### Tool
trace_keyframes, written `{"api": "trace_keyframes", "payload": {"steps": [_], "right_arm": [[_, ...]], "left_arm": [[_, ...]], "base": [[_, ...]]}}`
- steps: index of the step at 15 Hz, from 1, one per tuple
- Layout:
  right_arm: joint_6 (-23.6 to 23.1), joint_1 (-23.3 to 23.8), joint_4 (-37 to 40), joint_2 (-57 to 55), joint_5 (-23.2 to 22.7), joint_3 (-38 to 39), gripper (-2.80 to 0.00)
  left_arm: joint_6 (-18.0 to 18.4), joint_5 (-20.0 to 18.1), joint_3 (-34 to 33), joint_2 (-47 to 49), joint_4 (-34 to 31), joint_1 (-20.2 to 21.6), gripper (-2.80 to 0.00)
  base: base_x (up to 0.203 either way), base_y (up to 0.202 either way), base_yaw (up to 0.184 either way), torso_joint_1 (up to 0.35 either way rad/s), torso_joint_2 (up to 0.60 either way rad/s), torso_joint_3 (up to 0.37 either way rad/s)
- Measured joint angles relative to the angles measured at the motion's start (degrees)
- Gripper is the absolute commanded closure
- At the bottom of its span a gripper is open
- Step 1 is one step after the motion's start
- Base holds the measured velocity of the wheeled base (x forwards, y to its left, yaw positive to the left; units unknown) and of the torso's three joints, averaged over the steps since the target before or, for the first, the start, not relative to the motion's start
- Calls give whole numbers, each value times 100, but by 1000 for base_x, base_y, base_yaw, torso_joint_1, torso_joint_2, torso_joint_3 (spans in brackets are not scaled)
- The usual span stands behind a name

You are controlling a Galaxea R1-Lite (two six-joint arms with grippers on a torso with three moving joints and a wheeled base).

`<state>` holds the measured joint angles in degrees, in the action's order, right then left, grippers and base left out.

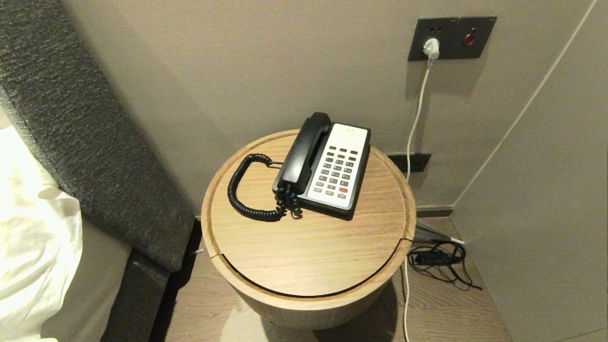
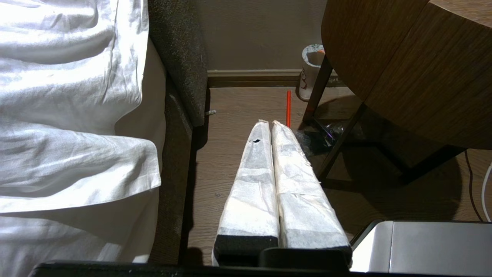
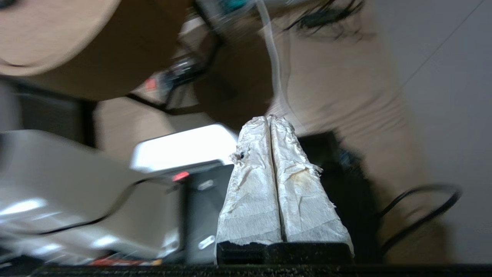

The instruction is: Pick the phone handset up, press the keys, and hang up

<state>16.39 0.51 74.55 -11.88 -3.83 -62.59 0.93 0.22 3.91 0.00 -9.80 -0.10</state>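
A black phone with a white keypad panel [image 1: 338, 166] stands on a round wooden side table [image 1: 308, 256]. Its black handset [image 1: 304, 151] lies in the cradle on the phone's left side, and a coiled black cord [image 1: 242, 194] loops out from it across the table top. Neither arm shows in the head view. My left gripper [image 2: 269, 123] is shut and empty, low beside the bed, pointing at the floor under the table. My right gripper [image 3: 271, 117] is shut and empty, low on the table's other side, over the floor.
A dark upholstered headboard [image 1: 80, 128] and white bedding [image 1: 28, 228] lie to the left. A wall socket with a white plug [image 1: 431, 47] and its cable hangs behind the table; black cables [image 1: 441, 261] lie on the floor at the right. A paper cup [image 2: 312, 69] stands under the table.
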Motion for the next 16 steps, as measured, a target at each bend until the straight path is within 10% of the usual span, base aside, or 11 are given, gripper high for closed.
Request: {"api": "trace_keyframes", "payload": {"steps": [10, 16], "right_arm": [[-816, -5, -5316, 629, 721, 4903, 0], [-2250, -10, -7033, 641, 257, 6006, 0]], "left_arm": [[4, -1, -6, 2, 2, 0, 0], [45, 11, -11, 2, -5, 0, 0]], "base": [[0, 0, 0, 0, 0, 0], [0, 0, 0, 0, 0, 0]]}}
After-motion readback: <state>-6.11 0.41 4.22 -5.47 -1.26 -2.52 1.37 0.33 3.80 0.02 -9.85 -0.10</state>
